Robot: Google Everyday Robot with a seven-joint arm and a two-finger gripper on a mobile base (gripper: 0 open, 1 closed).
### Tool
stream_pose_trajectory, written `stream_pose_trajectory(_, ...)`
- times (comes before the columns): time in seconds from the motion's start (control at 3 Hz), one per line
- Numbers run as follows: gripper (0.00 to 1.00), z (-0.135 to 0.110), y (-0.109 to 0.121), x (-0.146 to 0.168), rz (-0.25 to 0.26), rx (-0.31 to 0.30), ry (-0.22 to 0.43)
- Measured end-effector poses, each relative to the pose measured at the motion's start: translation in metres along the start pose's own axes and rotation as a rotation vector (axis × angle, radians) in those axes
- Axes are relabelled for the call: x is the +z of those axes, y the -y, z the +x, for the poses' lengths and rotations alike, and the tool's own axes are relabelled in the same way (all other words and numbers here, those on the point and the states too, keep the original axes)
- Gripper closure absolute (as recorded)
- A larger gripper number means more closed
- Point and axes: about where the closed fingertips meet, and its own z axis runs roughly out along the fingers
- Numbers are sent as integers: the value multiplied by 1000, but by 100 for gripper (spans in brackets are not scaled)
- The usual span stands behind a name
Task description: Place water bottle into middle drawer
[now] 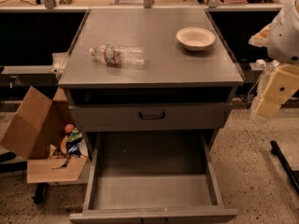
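The water bottle (119, 55) lies on its side on the left half of the grey cabinet top (149, 71), white cap pointing left, red-and-blue label near the cap end. The middle drawer (152, 190) is pulled out wide below, and its bare grey floor holds nothing. My gripper (267, 101) hangs off the cabinet's right side, level with the cabinet's front edge, well away from the bottle and above the floor. It holds nothing that I can see.
A white bowl (195, 38) stands at the back right of the cabinet top. A closed-looking drawer front with a black handle (152, 115) sits above the open drawer. An open cardboard box (44, 139) with items stands on the floor at the left. A black bar (284, 164) lies on the floor at the right.
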Motion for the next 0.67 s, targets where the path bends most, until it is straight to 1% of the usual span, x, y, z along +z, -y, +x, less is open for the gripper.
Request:
stream_pose_trajectory(0.33, 0, 0, 0, 0, 0, 0, 1)
stream_pose_trajectory(0.67, 0, -20, 31, 10, 36, -27, 77)
